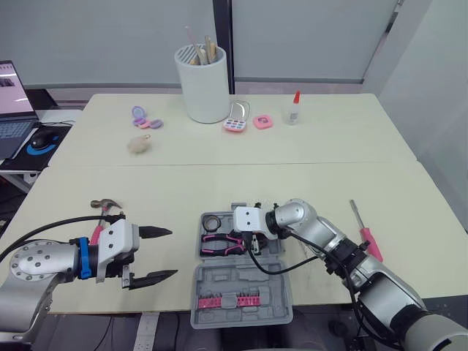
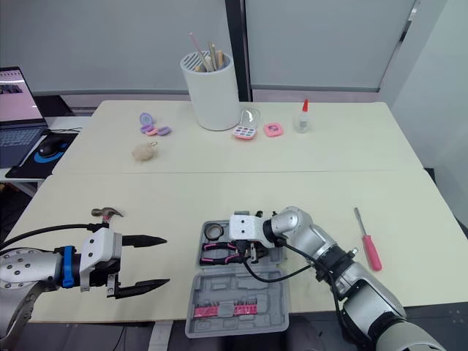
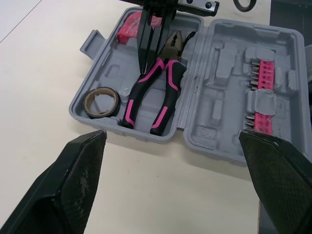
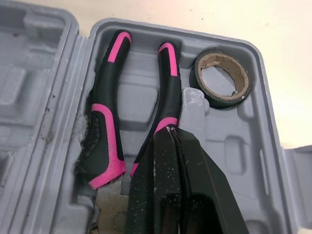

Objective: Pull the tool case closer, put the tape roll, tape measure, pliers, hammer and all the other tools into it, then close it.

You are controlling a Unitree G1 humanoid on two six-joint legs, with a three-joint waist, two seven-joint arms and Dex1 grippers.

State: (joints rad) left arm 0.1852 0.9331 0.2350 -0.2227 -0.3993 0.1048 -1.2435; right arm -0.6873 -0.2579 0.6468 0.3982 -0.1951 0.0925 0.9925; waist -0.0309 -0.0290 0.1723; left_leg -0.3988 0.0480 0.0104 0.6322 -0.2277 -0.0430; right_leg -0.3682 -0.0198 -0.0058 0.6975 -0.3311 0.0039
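Our tool case (image 1: 241, 281) lies open at the near edge of the table, in the middle. The pliers (image 1: 223, 245) lie in its far half, with the tape roll (image 1: 213, 221) in that half's far-left corner and a pink bit set (image 1: 227, 301) in the near half. Our right gripper (image 4: 168, 132) reaches into the far half, its fingers pressed together with nothing between them, the tips against a pliers handle. Our left gripper (image 1: 172, 253) hovers left of the case, spread wide and empty. The hammer (image 1: 104, 205) lies just beyond it and the red screwdriver (image 1: 365, 232) right of the case.
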